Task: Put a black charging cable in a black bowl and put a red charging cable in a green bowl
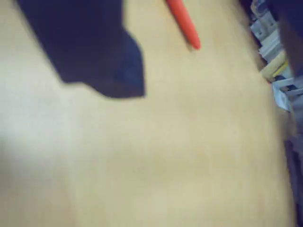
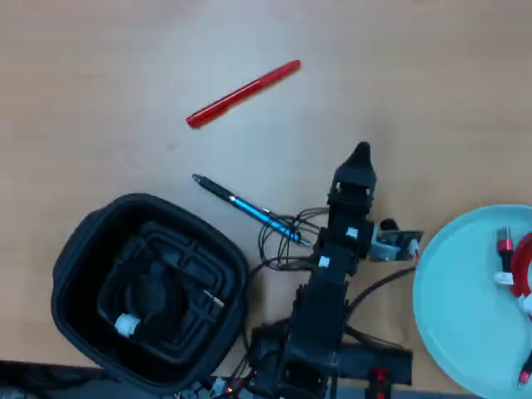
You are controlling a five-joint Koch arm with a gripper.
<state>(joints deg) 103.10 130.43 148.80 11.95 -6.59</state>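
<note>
Already black charging cable (image 2: pixel 137 312) in black bowl (image 2: pixel 79 249), red charging cable (image 2: pixel 519 266) in green bowl (image 2: pixel 449 307), both well apart from jaws, state can't tell.

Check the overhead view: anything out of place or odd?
Nothing spilled or damaged. The coiled black charging cable lies in the deep black plastic bowl, the red charging cable in the pale mint dish at the frame edge. A red pen and a blue pen lie loose on the table.

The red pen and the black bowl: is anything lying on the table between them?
Yes. In the overhead view a blue pen lies slantwise on the table between the red pen and the black bowl, just above the bowl's rim.
</note>
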